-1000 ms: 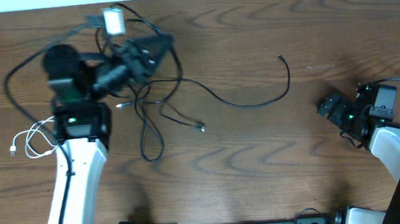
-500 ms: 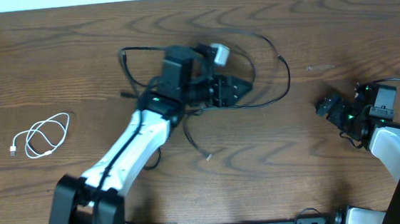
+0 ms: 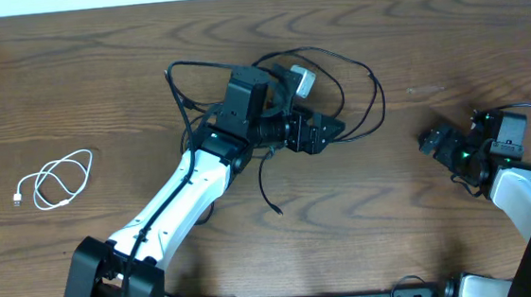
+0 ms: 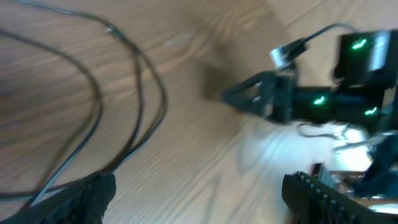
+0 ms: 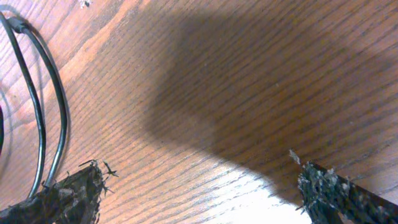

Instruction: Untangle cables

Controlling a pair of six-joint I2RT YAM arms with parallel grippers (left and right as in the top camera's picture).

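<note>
Left gripper [image 4: 199,183] first: jaws spread wide, and the wrist view shows black cables and the other gripper beyond the two dark, rough-edged fingers [image 4: 81,198]. No cord is pinched there. Seen from overhead, that gripper [image 3: 337,127] points right, sitting high over the right part of the tangle.

The black cables [image 3: 380,101] lie all around it. Thin, glossy loops arc above the wrist, sweep round to the right of the fingertips and curl back under them. One loose tail trails down toward the front of the table and ends in a small plug. In the wrist view the strands [image 4: 142,93] curve down the left side and run in next to the left finger. The view is blurred, so I cannot tell whether they touch it.

Over to the right gripper [image 3: 426,141]: it is well apart from the tangle, near the right edge and pointing left. Its wrist view shows the fingers wide apart [image 5: 199,180], with shadowed wood grain between them.

Further out, the white cable [image 3: 59,179] lies alone far left in a loose coil, well clear of both grippers.

The table [image 3: 396,238] is brown wood with a wavy grain.
</note>
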